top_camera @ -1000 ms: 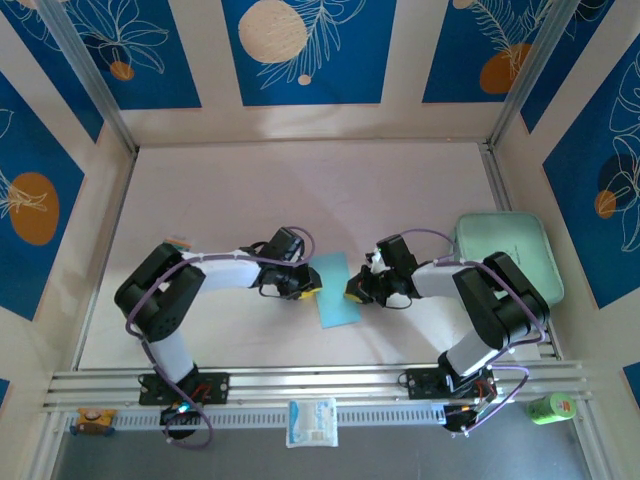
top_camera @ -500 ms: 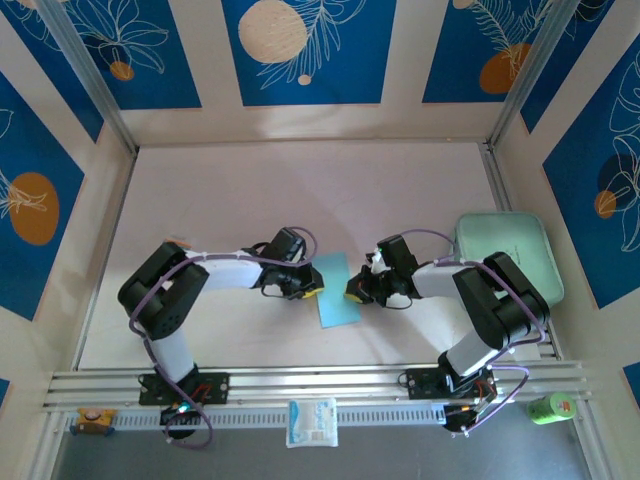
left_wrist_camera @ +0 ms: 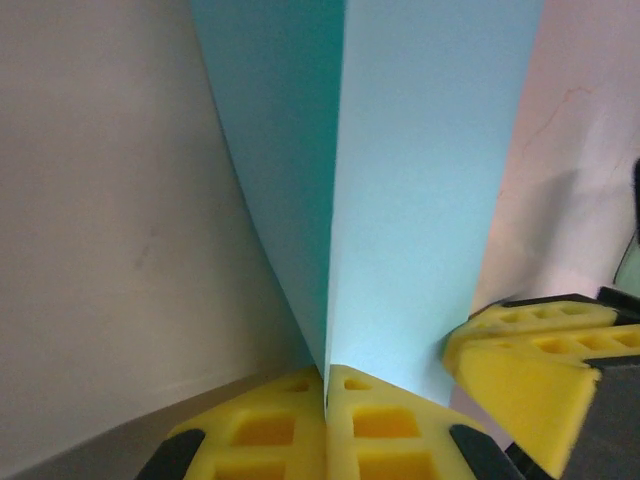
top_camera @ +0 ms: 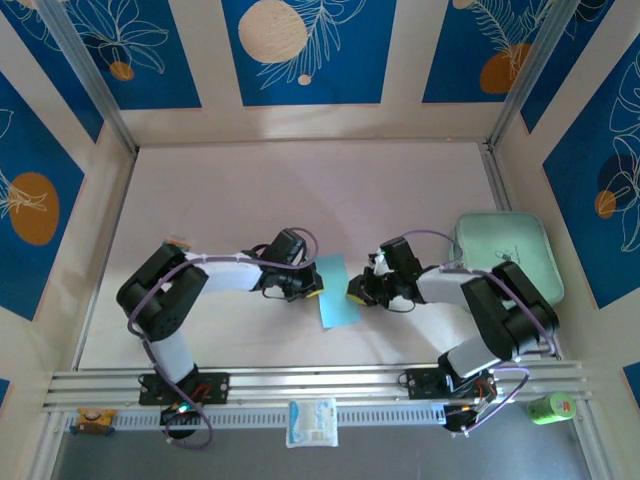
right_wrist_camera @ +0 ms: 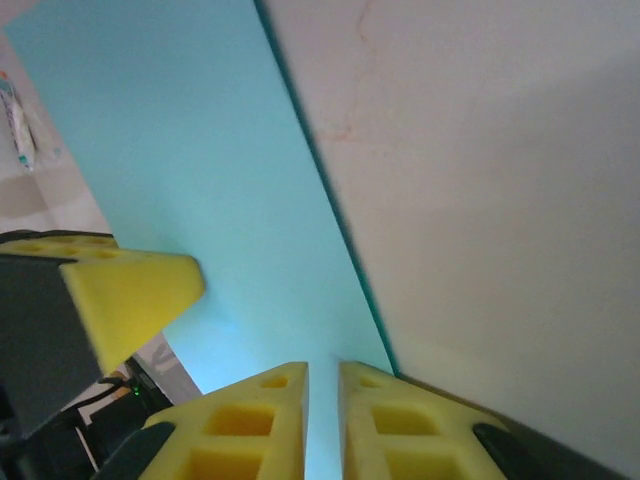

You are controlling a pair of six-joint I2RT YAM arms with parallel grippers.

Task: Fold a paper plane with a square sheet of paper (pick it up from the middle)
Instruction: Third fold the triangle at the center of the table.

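The square sheet of paper [top_camera: 335, 290] is light blue, folded over into a narrow strip, and sits mid-table between both grippers. My left gripper [top_camera: 312, 288] is at its left edge. In the left wrist view the left gripper [left_wrist_camera: 327, 385] is shut on the paper [left_wrist_camera: 420, 200], whose two layers rise from between the yellow pads. My right gripper [top_camera: 355, 292] is at the paper's right edge. In the right wrist view the right gripper [right_wrist_camera: 322, 375] has a narrow gap between its pads, and the paper [right_wrist_camera: 190, 170] shows through it. No paper plane shape is visible.
A mint-green tray [top_camera: 505, 250] lies at the right, beside the right arm. A small white packet [top_camera: 312, 422] rests on the front rail between the arm bases. A green object [top_camera: 550, 407] is at the front right corner.
The left jaws have closed onto the paper's edge. The right jaws have parted slightly from shut. The paper has stayed in place.
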